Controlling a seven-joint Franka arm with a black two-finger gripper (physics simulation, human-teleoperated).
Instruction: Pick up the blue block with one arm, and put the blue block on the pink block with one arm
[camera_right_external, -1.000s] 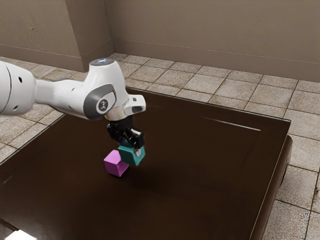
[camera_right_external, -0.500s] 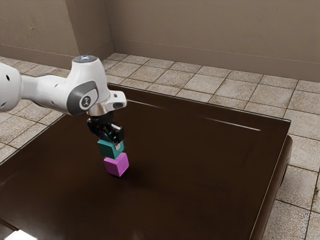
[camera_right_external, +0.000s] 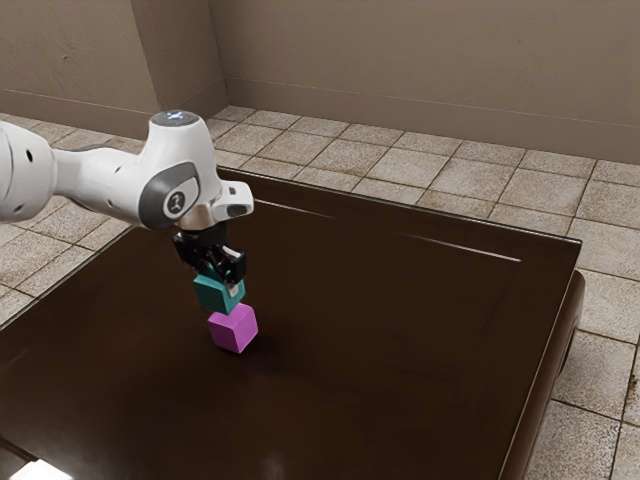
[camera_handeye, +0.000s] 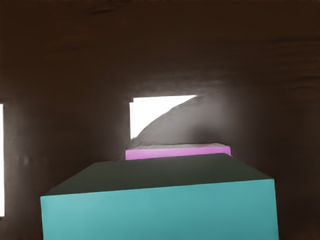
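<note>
Tool (camera_right_external: 218, 264) clamped on blue block (camera_right_external: 219, 294) from two sides | block hangs off-centre over pink block (camera_right_external: 232, 329), left of worktop (camera_right_external: 420, 330) centre; contact unclear | you need closer alignment so it seats flat on release

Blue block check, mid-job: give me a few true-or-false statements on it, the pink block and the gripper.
1. The gripper is shut on the blue block. True.
2. The blue block lies on the table beside the pink block. False: it is held over the pink block, off the table.
3. The pink block stands on the table. True.
4. The pink block is near the table's edge at the exterior view's right. False: it sits toward the exterior view's left.
</note>
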